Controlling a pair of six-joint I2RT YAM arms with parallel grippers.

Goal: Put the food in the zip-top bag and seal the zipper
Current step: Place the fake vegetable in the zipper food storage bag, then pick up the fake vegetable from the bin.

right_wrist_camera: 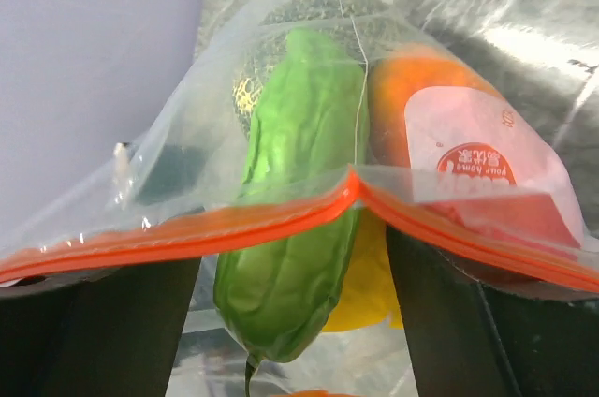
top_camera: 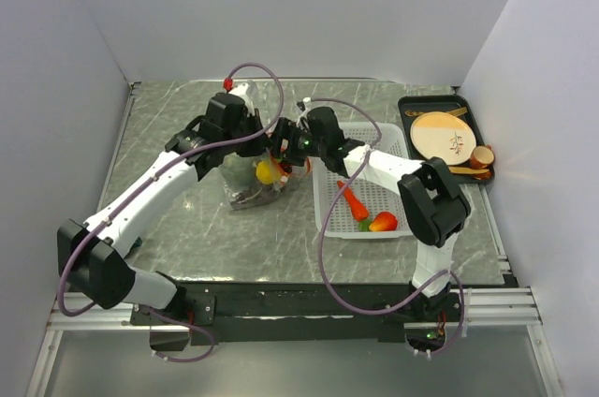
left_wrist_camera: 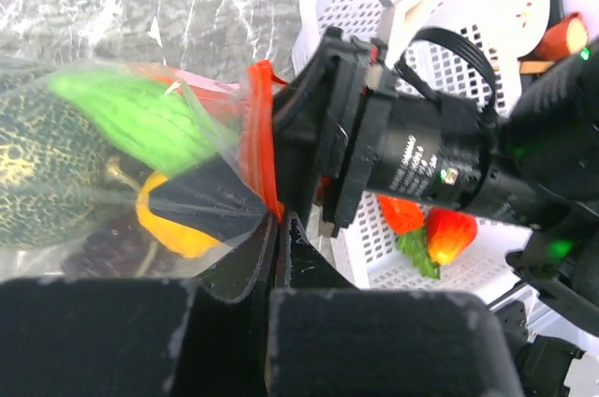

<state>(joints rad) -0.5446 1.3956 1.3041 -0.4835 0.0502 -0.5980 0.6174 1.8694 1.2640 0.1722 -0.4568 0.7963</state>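
The clear zip-top bag (top_camera: 245,186) stands on the table's middle, mouth up. Inside it are a dark green round fruit (left_wrist_camera: 37,182), purple grapes (left_wrist_camera: 103,247), a yellow piece (top_camera: 268,172) and an orange tomato (right_wrist_camera: 412,88). My left gripper (left_wrist_camera: 276,224) is shut on the bag's mouth edge by the orange-red zipper (left_wrist_camera: 257,135). My right gripper (right_wrist_camera: 295,322) is open at the mouth. A long green piece (right_wrist_camera: 299,135) hangs between its fingers (right_wrist_camera: 94,322), touching neither. The zipper (right_wrist_camera: 234,224) crosses in front. A carrot (top_camera: 353,200) and a red piece (top_camera: 383,221) lie in the basket.
A white perforated basket (top_camera: 398,149) sits right of the bag, close to my right arm. A black tray (top_camera: 409,111) at the back right holds a tan plate (top_camera: 443,135) and a small brown cup (top_camera: 482,155). White walls enclose the table.
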